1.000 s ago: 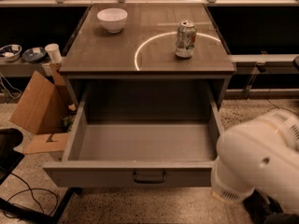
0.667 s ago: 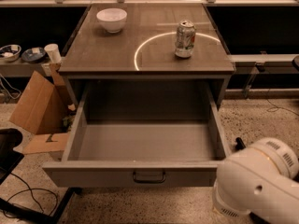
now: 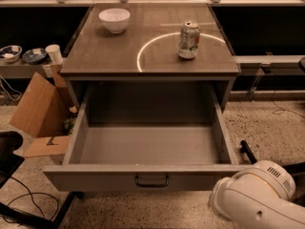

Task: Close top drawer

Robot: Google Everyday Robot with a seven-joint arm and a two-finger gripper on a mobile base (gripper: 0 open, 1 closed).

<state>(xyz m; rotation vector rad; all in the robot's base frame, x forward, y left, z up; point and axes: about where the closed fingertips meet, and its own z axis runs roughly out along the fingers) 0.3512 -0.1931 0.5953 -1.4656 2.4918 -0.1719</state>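
The top drawer [image 3: 147, 178] is pulled fully out of the grey cabinet. Its inside is empty, and its wide front panel carries a small dark loop handle [image 3: 152, 181] at the centre. My white arm [image 3: 259, 197] fills the bottom right corner, overlapping the drawer's front right corner. A dark slender stand leg shows above the arm, beside the drawer's right wall and apart from the handle.
On the cabinet top [image 3: 95, 56] stand a white bowl [image 3: 114, 20] at the back left and a drink can [image 3: 189, 40] at the right. A cardboard box [image 3: 40, 106] lies on the floor to the left. Cables [image 3: 28, 204] and a dark object lie at the bottom left.
My arm has dropped lower in the view, uncovering the drawer's right wall. The drawer stays open as before.
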